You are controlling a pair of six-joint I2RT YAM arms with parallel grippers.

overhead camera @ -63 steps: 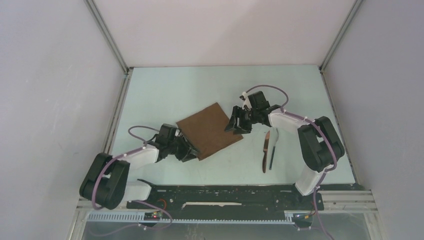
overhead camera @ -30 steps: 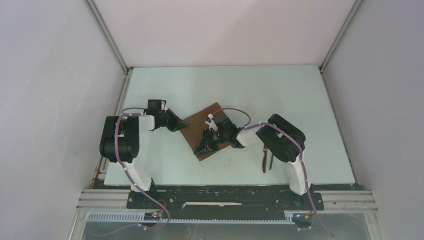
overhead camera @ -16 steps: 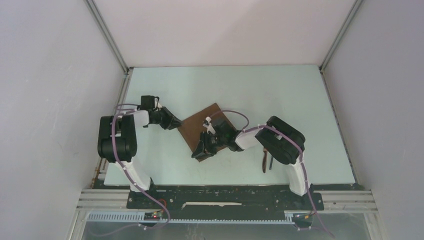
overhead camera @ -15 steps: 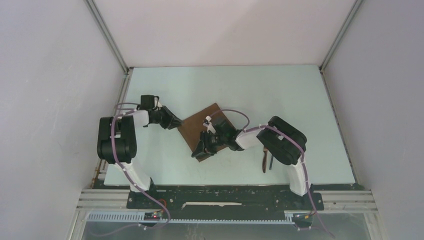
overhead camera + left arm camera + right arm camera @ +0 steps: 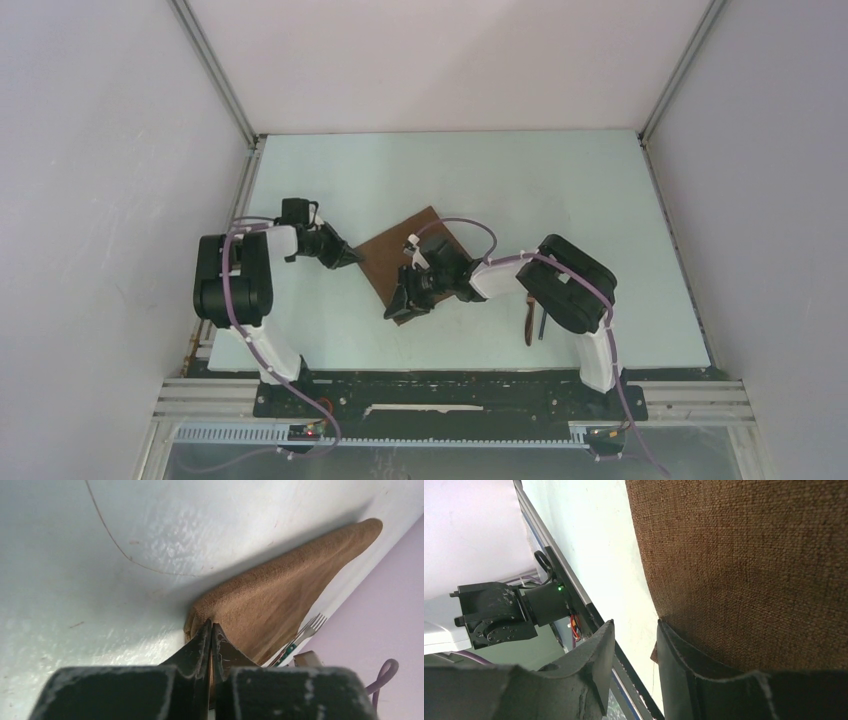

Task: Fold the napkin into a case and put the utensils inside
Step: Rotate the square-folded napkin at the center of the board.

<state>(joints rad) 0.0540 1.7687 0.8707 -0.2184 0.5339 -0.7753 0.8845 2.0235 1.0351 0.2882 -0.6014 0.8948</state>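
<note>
Your left hand (image 5: 210, 626) is clamped shut on the napkin (image 5: 400, 245), at the corner pointing to the left edge of the bench (image 5: 450, 170). Your right hand (image 5: 635, 626) sits at the corner facing the near edge, fingers parted, gripping nothing that I can see. The cloth lies cornerwise mid-bench, stretching away from both hands toward the far-right corner. The utensils (image 5: 530, 322) lie beside your right arm.

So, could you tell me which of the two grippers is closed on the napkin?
The left gripper: its jaws are pinched together on a corner of the napkin, while the right gripper has its jaws standing apart at the napkin's edge.
</note>
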